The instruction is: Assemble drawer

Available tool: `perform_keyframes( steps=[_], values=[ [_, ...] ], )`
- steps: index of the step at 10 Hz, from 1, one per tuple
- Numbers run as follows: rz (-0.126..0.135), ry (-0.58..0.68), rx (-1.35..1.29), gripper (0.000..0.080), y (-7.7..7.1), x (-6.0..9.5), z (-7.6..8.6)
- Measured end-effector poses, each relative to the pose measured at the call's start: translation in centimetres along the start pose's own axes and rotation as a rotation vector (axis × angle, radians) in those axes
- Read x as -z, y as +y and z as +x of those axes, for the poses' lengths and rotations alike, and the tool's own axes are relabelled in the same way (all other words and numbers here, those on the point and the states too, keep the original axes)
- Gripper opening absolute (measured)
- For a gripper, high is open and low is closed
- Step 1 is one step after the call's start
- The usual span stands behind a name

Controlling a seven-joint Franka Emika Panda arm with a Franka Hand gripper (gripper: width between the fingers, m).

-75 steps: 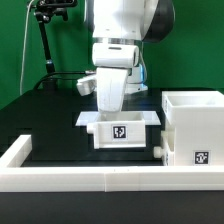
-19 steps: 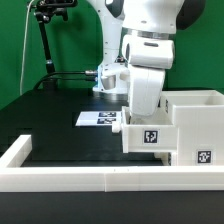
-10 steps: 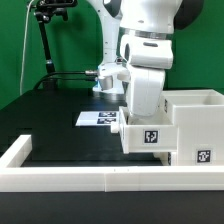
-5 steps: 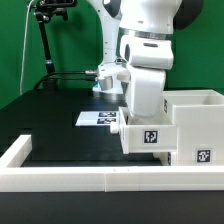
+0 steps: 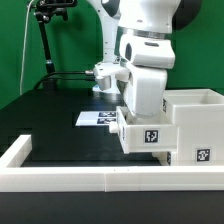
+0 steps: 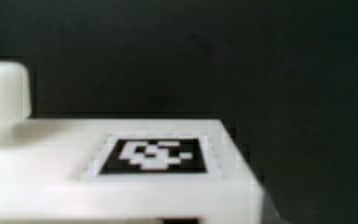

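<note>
I see the gripper [image 5: 142, 110] over a small tray [image 5: 147, 137], at nine o'clock of the tall box [image 5: 196, 125]. It grips the tray.

A: Change since first frame?
B: Arm and claw [image 5: 140, 118] now further toward exterior view's right. Tray [image 5: 147, 135] travelled with the claw, now against the tall box [image 5: 196, 125]. Marker board [image 5: 100, 118] uncovered.
A: Last two seconds?
B: Only a slight shift of the arm.
</note>
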State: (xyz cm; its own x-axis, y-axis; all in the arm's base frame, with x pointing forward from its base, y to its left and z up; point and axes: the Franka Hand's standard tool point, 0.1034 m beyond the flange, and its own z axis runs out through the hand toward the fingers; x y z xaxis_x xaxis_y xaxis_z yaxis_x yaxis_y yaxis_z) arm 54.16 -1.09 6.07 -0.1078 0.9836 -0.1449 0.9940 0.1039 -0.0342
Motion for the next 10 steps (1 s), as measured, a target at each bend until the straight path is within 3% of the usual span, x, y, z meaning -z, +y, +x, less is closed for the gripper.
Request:
perform_keyframes(
  steps=[10],
  values=[
    [-0.012,-0.002,0.021,0.0045,-0.35,-0.54,-0.1]
  ],
)
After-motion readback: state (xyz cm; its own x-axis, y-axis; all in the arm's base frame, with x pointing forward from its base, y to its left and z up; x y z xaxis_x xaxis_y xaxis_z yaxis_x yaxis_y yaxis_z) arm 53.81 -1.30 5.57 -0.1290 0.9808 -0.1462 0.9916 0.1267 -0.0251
